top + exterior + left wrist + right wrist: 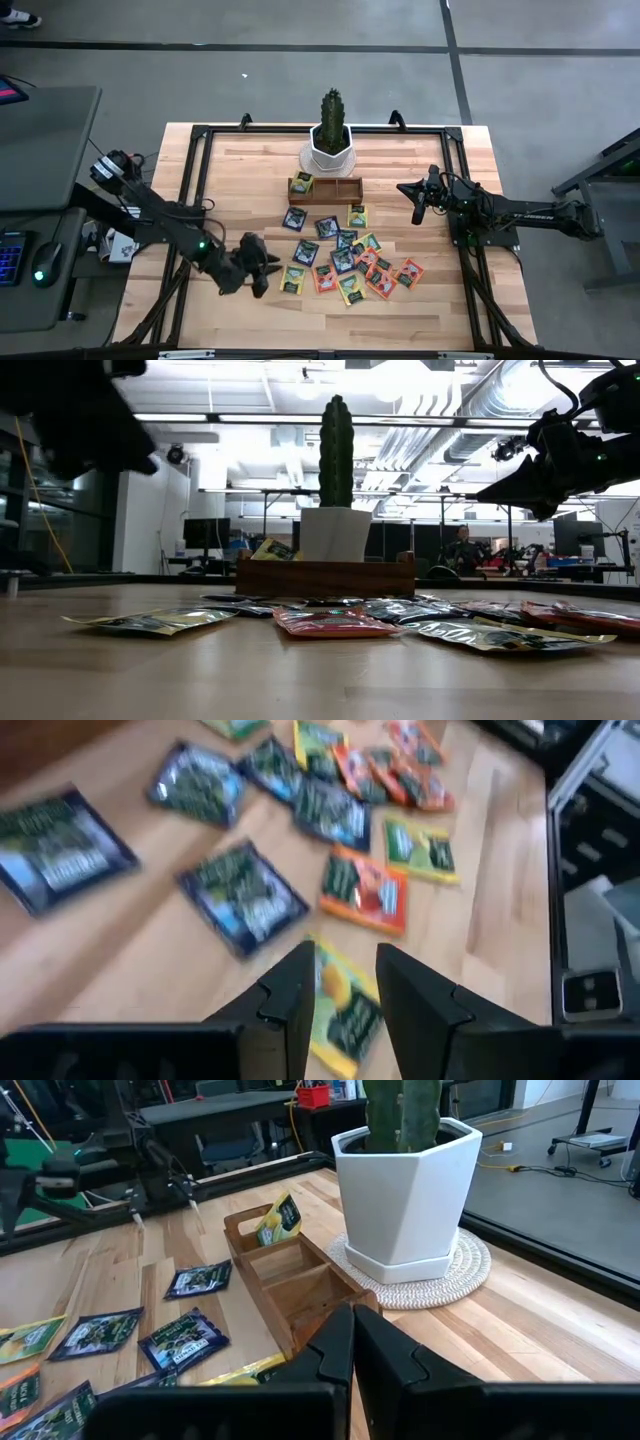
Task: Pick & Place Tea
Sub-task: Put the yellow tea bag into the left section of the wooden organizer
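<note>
1. The tea (345, 258) lies as a loose scatter of flat sachets on the middle of the table (240, 175), spreading toward its near edge; several overlap at the centre of the pile.
2. One yellow-green sachet (292, 280) sits apart at the left rim of the scatter, and it is the one I am lined up on. Another yellow-green sachet (301, 184) already stands in the left compartment of the wooden tray (325, 190).
3. I judge these sachets very light, thin and limp, with a slick foil skin, so they will slide rather than lift if I push down flat. I would pinch an outer edge or corner, where a fingertip can get under it.
4. The left gripper (262, 272) hovers just beside that lone sachet, its fingers (292, 1000) apart with the sachet's yellow corner showing between them in the left wrist view; nothing is held.
5. The right gripper (419, 205) waits above the table to the right of the tray, pincer pressed together and empty.
6. Behind the tray, near the far edge, stands a cactus (332, 112) in a white pot (329, 152) on a woven mat (462, 1270), well clear of my approach.
</note>
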